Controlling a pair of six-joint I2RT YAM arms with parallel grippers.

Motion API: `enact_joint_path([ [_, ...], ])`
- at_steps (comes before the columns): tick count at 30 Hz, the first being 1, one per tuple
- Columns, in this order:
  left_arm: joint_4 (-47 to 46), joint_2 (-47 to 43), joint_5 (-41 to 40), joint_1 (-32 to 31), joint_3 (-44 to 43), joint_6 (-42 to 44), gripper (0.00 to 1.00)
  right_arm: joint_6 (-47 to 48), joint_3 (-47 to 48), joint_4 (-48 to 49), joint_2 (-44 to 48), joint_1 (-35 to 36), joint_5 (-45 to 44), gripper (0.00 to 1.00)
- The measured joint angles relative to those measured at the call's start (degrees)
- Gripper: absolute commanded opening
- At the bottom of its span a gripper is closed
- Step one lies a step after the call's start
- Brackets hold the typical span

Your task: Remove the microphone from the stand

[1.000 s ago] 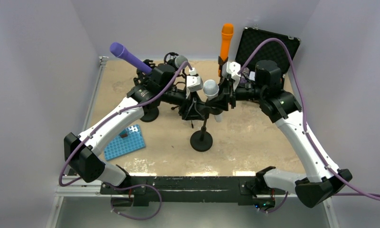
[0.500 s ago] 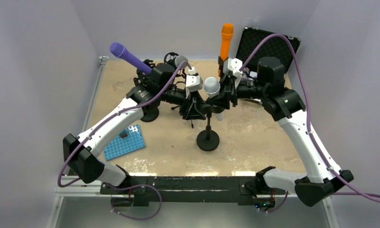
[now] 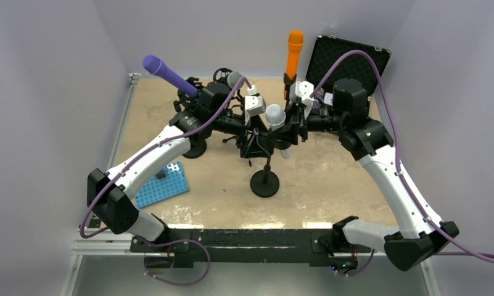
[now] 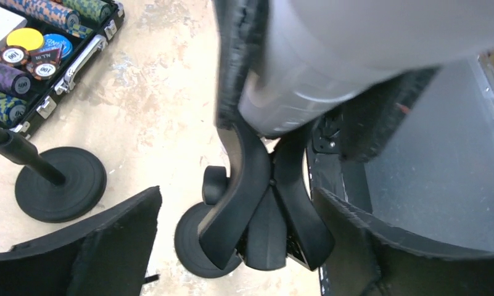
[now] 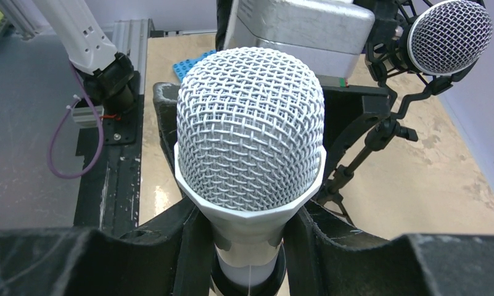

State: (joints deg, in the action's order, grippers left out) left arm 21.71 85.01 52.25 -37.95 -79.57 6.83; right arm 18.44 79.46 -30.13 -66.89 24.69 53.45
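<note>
The microphone (image 3: pixel 275 115) is found over the middle of the desk (image 3: pixel 330 179), seated in the clip (image 4: pixel 263 203) at the top of the stand (image 3: pixel 264 184), whose round base rests a little toward the near edge. Its long axis is set steeply. The silver mesh head is uppermost and leans toward the far edge, while the pale tail is pointed down and toward the near edge, past the clip.

The right claw (image 5: pixel 247 259) is closed on the microphone's body just below the mesh head, one finger pressed to each side, as is shown plainly in the right wrist view. The left claw (image 4: pixel 238 197) is spread wide and nothing is held in it. The forked black clip is seen between its fingers, with a gap left on either side. The stand is thus flanked from the left by the open claw and the microphone from the right by the closed one, so contact with the microphone is made by the right arm alone.

The coming move is judged to be the closing of the left claw on the clip, with the microphone still seated in it. Until the stand is gripped, it may be dragged or tipped along with the microphone if the clip holds tight.
</note>
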Motion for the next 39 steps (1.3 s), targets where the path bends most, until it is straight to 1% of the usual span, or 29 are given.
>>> enact_joint_path([
  [2,-0.7,0.3,-0.1,0.1,0.1,-0.2,1.00,0.1,0.0,0.0,0.0,0.1,0.0,0.00],
  [6,-2.0,0.3,0.0,0.1,0.9,-0.3,0.93,0.3,0.0,0.0,0.0,0.1,0.0,0.00],
  [7,-2.4,0.3,0.1,0.1,1.1,-0.3,0.90,0.2,0.0,-0.1,0.0,0.1,0.1,0.00],
  [9,-2.7,0.3,0.2,0.1,1.6,-0.3,0.82,0.2,0.0,-0.1,0.0,0.1,0.0,0.00],
  [12,-2.8,0.4,1.0,0.0,1.7,-0.2,0.62,0.3,0.0,0.1,0.0,0.0,-0.1,0.00],
  [14,-2.7,0.4,1.6,-0.1,1.7,0.2,0.53,0.3,0.0,0.2,-0.1,0.0,-0.5,0.00],
  [15,-2.9,0.3,1.5,-0.1,1.7,0.8,0.41,0.0,0.0,0.2,-0.1,-0.1,-0.9,0.00],
  [16,-3.2,0.3,1.4,-0.1,1.7,1.3,0.08,-0.2,0.0,0.2,-0.1,-0.1,-1.2,0.00],
  [17,-3.3,0.3,1.4,-0.1,1.7,1.4,0.00,-0.2,0.0,0.3,-0.1,-0.1,-1.3,0.00],
  [25,-4.5,-0.6,1.5,-0.1,3.1,1.2,0.00,0.0,-0.1,0.4,0.0,0.1,-1.4,0.00],
  [26,-4.5,-0.7,1.5,-0.1,3.3,1.3,0.05,0.0,-0.1,0.4,0.0,0.1,-1.4,0.00],
  [27,-4.5,-0.9,1.5,-0.1,3.5,1.3,0.27,0.0,-0.1,0.4,0.0,0.1,-1.4,0.00],
  [28,-4.4,-1.0,1.5,-0.1,3.5,1.4,0.45,0.0,-0.1,0.4,0.0,0.2,-1.4,0.00],
  [29,-4.5,-1.0,1.5,-0.1,3.6,1.3,0.57,0.0,-0.1,0.3,0.0,0.3,-1.4,0.00],
  [30,-4.9,-1.1,1.5,-0.1,3.9,1.3,0.68,0.0,-0.1,0.3,0.0,0.3,-1.4,0.00],
  [31,-5.7,-1.4,1.5,-0.1,4.4,0.9,0.75,0.0,-0.1,0.3,0.0,0.3,-1.4,0.00],
  [32,-6.6,-1.6,1.5,-0.1,4.9,0.5,0.80,0.1,-0.1,0.3,0.0,0.3,-1.4,0.00],
  [33,-7.4,-1.9,1.4,-0.1,5.5,-0.2,0.96,0.2,-0.1,0.3,0.0,0.4,-1.3,0.00],
  [34,-8.1,-2.0,1.3,-0.1,5.9,-0.9,0.99,0.3,-0.1,0.3,0.0,0.4,-1.2,0.00],
  [36,-10.3,-2.0,0.7,-0.1,6.8,-3.3,0.99,0.3,-0.1,0.4,0.0,0.4,-1.2,0.00],
  [39,-15.1,-2.0,0.2,-0.1,7.5,-8.0,0.89,0.3,-0.1,0.4,0.0,0.4,-1.0,0.00],
])
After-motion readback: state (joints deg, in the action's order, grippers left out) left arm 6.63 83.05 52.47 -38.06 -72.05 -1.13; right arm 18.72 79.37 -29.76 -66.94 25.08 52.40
